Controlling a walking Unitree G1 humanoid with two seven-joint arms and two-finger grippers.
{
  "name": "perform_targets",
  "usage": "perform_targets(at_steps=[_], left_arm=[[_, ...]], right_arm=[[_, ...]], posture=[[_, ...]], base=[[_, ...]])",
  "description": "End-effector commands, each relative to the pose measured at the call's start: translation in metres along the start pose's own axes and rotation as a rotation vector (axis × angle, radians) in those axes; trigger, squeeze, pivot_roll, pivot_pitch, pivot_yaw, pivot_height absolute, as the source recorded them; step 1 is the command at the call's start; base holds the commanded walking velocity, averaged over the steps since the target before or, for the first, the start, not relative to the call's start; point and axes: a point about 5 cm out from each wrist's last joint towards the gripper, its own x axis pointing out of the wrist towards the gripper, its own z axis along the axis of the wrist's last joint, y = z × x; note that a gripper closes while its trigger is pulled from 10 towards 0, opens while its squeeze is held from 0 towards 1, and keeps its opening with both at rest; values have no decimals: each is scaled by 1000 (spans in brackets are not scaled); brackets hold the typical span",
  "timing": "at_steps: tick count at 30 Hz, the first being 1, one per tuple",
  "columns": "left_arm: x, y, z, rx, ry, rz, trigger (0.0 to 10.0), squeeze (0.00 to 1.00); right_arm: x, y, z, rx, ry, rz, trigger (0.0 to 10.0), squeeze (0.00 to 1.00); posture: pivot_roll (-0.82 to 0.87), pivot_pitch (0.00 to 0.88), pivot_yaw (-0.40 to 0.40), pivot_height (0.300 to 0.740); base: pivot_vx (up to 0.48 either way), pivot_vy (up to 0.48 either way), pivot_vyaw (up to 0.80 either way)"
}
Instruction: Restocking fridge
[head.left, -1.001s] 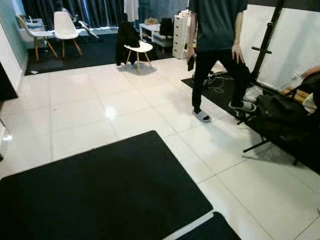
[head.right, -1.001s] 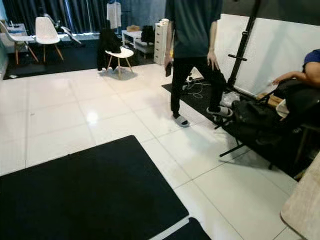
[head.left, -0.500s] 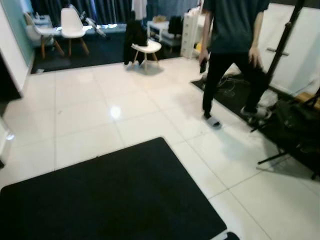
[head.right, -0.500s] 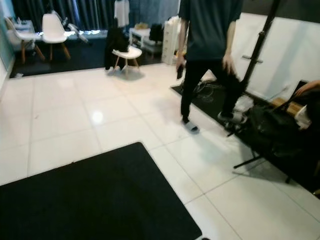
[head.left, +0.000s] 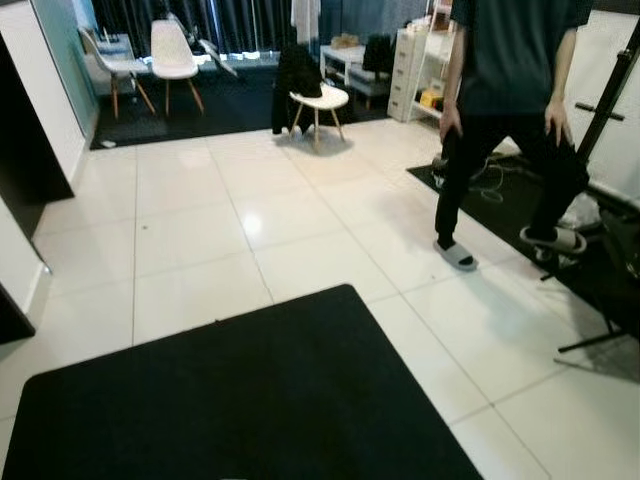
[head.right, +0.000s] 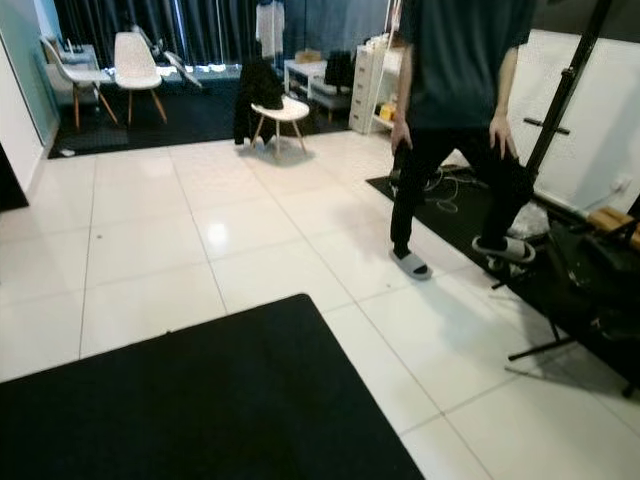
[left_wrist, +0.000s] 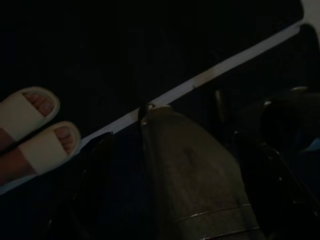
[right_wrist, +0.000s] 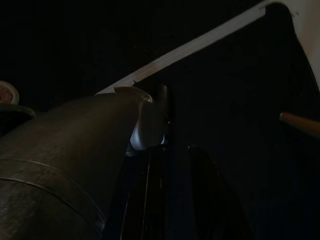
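Both my arms hang idle at my sides above a black floor mat. The left wrist view is very dark: my left gripper hangs over the mat beside a grey rounded part of my own body. It also shows a thin strip of white floor. My right gripper hangs in the same shade next to a similar grey shape.
A person in a dark shirt and white slippers stands on the white tiles at the right, by a black stand and cables. White chairs and a stool stand at the back. Slippered feet stand close at my left.
The whole picture has shifted right, so my head has turned left as I walk. A dark wall edge has come into view at the left. The standing person keeps about the same stance.
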Motion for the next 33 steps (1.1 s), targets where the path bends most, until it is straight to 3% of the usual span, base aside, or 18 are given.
perform_targets(at_steps=[1,16,24,27,33], left_arm=[[-2,-2,-16,-16,59,-5,10000,0],[-2,2,-8,-3,44,-2,10000,0],[-4,8,-12,-13,46,28,10000,0],[-4,11,-5,17,41,28,10000,0],[-3,17,13,3,-19,64,10000,0]], right_arm=[[-1,-2,-2,1,9,-8,10000,0],[-1,-7,8,-8,-10,-35,10000,0],[-3,-10,1,27,-7,-72,10000,0],[-3,-10,0,39,-8,-73,10000,0],[-1,-8,6,30,-15,-70,10000,0]], posture=[[-98,0,-7,740],[-107,0,-19,740],[-127,0,34,740],[-125,0,37,740],[-96,0,35,740]], base=[[0,0,0],[0,0,0],[0,0,0],[0,0,0],[0,0,0]])
